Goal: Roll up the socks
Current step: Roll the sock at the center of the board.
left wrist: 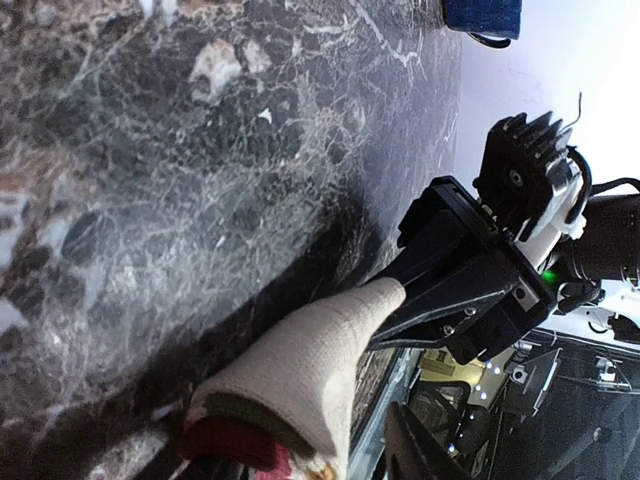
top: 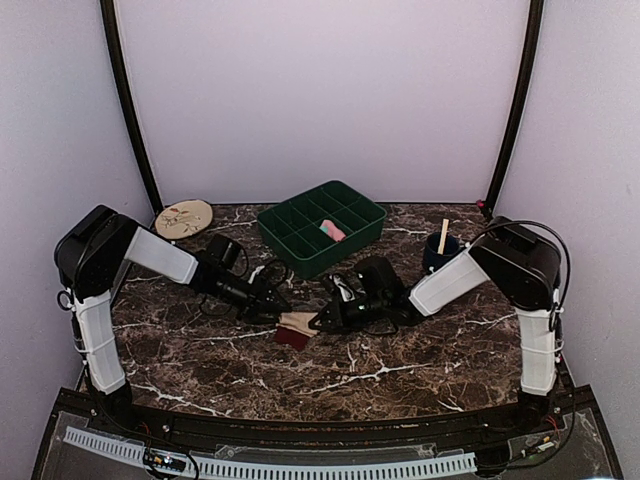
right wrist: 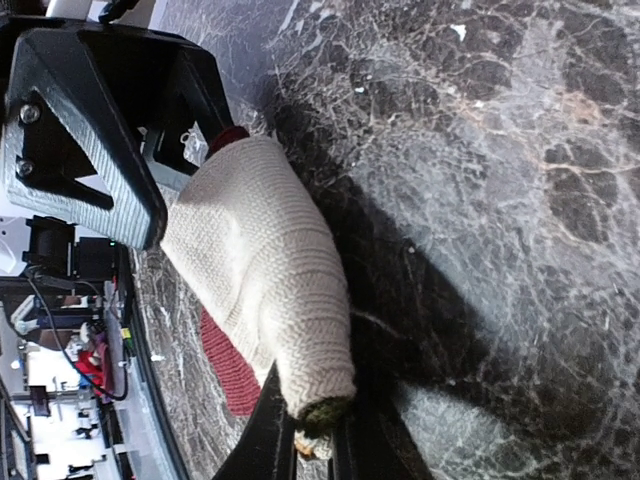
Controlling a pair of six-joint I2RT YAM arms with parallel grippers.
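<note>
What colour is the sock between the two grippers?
The sock is beige, maroon patch; best in right wrist.

Honestly, no readable text, labels, brands or numbers anywhere. The round beige disc (top: pixel 184 217) has some faint marks on it, too small to make out.

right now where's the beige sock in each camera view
top external: beige sock lies mid-table.
left wrist: bottom centre.
right wrist: centre left.
shared landmark: its maroon patch shows in all three views, over the marble table.
</note>
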